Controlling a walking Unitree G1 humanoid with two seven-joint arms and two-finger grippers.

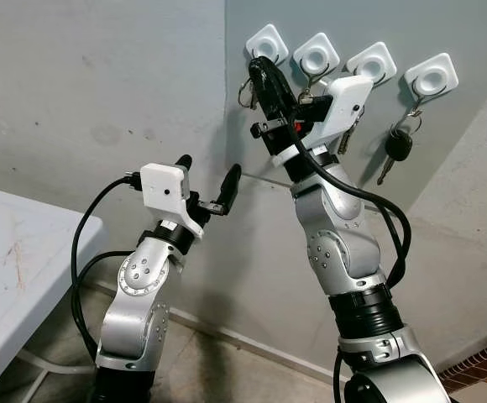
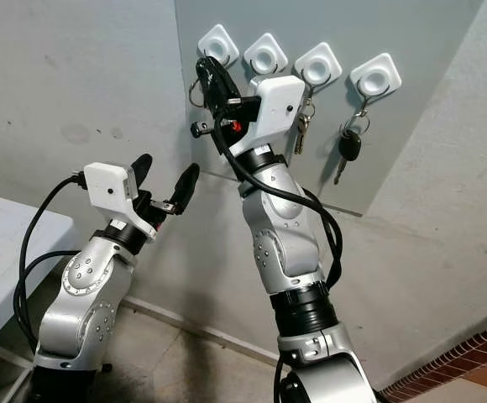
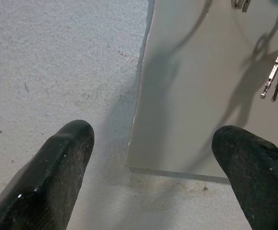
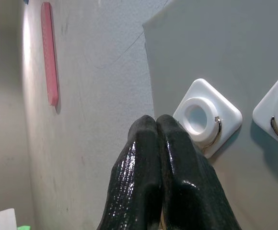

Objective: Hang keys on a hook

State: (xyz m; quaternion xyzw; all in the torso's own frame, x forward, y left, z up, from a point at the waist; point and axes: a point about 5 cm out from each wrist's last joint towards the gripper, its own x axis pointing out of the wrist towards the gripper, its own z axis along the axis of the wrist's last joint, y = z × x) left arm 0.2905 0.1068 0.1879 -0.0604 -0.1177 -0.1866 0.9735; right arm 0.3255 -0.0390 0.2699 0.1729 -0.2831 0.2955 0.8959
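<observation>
Raised high at the leftmost hook point(image 4: 200, 116), right gripper point(image 4: 156, 120) with fingers pressed together, pinching the key ring point(image 1: 245, 91) so its loop sits below the peg. Hanging straight down against the grey board point(image 1: 462, 34), long axis vertical. Lower left, left gripper point(image 1: 207, 179) spread and idle.

My fingers point(image 4: 158, 163) are glossy black, my arms point(image 1: 344, 243) brushed silver, each wrist camera housing point(image 1: 166, 189) plain white. The four hooks point(image 1: 376, 61) are white squares on a pale grey-green panel point(image 2: 411, 143), set against a speckled grey wall point(image 1: 75, 84). One car key point(image 1: 398, 146) has a black head; the other keys point(image 3: 277, 67) are silver. A pink strip point(image 4: 48, 52) marks the wall.
</observation>
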